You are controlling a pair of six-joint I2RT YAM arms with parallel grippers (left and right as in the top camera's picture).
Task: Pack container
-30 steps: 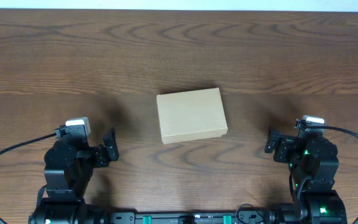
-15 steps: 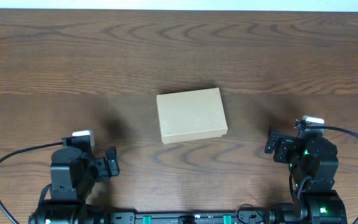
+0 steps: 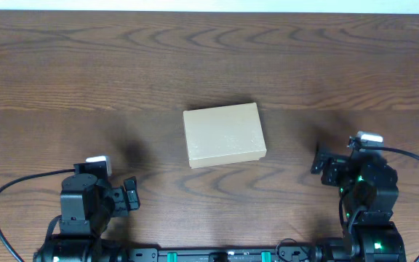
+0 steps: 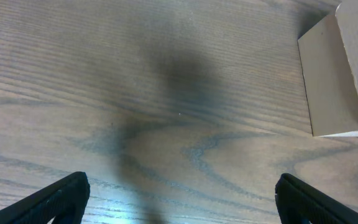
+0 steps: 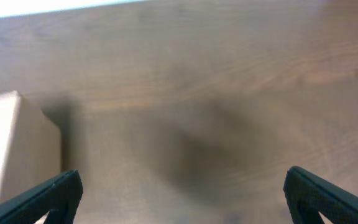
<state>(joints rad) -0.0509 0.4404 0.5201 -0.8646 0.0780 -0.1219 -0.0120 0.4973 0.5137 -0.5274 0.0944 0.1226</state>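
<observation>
The container (image 3: 223, 135), a small tan-brown cardboard box with its lid shut, lies flat at the middle of the wooden table. Its corner shows at the top right of the left wrist view (image 4: 337, 74) and at the left edge of the right wrist view (image 5: 11, 149). My left gripper (image 3: 129, 198) is open and empty near the front left, well short of the box; its jaws show in the left wrist view (image 4: 179, 205). My right gripper (image 3: 324, 166) is open and empty at the front right, apart from the box, also in the right wrist view (image 5: 182, 199).
The dark wood table (image 3: 209, 65) stretches behind and to both sides of the box. Black cables (image 3: 20, 182) loop from each arm at the front corners. The arm bases stand along the front edge (image 3: 217, 255).
My left arm has drawn back toward the front edge, away from the box. The right arm and the box have stayed in place.
</observation>
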